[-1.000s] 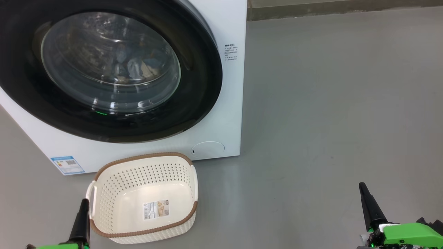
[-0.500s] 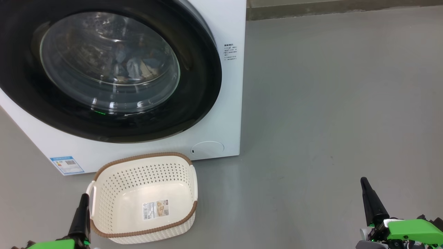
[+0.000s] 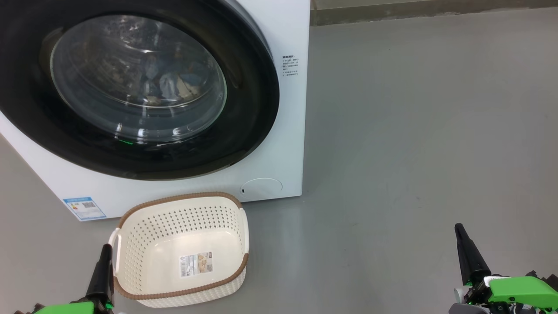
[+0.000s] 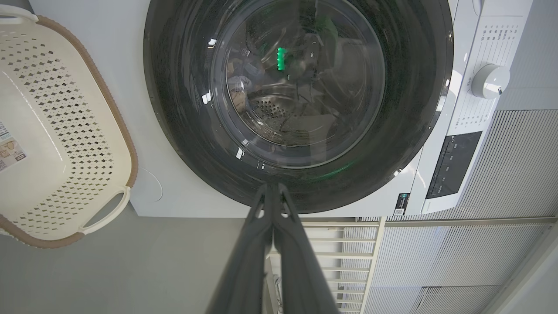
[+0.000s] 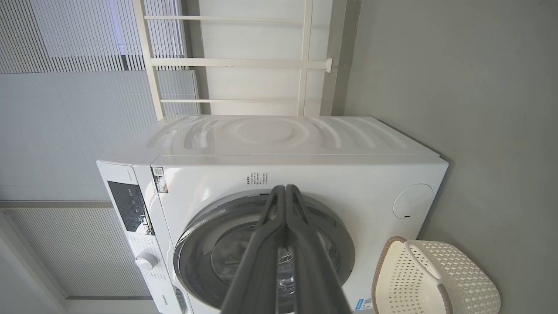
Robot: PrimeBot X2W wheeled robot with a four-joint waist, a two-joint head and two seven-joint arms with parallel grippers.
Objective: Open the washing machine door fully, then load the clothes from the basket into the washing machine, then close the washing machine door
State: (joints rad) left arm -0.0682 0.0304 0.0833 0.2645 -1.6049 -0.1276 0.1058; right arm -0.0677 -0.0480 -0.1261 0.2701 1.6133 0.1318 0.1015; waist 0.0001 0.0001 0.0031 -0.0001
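Left gripper (image 3: 105, 248): its two dark fingers are pressed together with nothing between them, and in the left wrist view the joined tips (image 4: 272, 188) line up with the edge of the door's black rim. From the head it stands at the lower left, just beside the basket's (image 3: 181, 199) left handle (image 3: 114, 244); whether it touches cannot be told there, but the wrist view shows a clear gap between them. Right gripper (image 3: 457, 227): jaws likewise together and holding nothing, at the lower right over bare grey floor (image 3: 414, 131), well apart from everything; its wrist view has the tips (image 5: 285, 188) pointing at the top of the door. The basket sits on the floor in front of the washer (image 3: 287, 148), under the door and just left of the round flap (image 3: 261, 188), its bottom bare but for a sticker (image 3: 197, 264). The door (image 3: 248, 109) lies shut against the washer's front. Behind its glass, light blue and cream clothes (image 3: 170, 85) lie inside the drum. A blue label (image 3: 85, 208) sits at the washer's lower left corner, and a dial (image 4: 490, 80) and dark panel (image 4: 453, 163) sit on its control strip.
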